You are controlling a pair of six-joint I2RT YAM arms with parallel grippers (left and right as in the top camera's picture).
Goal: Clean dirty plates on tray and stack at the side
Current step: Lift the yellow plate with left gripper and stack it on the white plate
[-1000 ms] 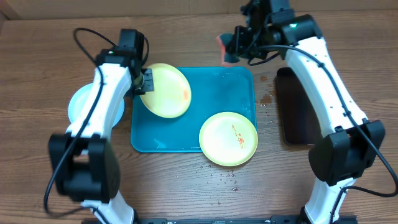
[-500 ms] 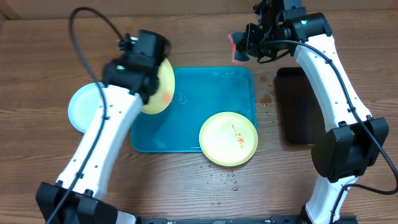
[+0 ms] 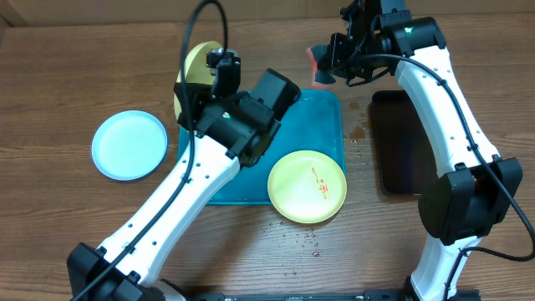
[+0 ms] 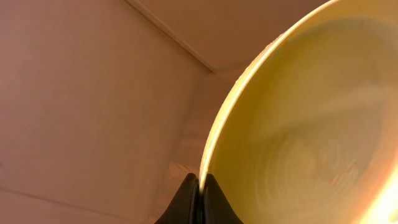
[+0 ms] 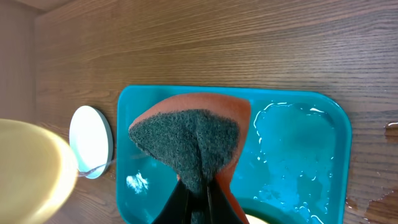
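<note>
My left gripper is shut on the rim of a pale yellow-green plate and holds it raised on edge above the tray's far left corner; the plate also shows in the overhead view. My right gripper is shut on an orange sponge with a grey scrub side, held high over the tray's far edge. A second yellow-green plate with red-orange smears lies on the turquoise tray at its near right corner. A light blue-white plate lies on the table left of the tray.
A glossy black tray lies right of the turquoise tray. Water drops spot the table near the tray's right side and in front of it. The turquoise tray is wet.
My left arm has swung up and over the tray, lifting the yellow-green plate from the tray's left part to stand on edge at the far left. The right gripper with the sponge barely moved.
</note>
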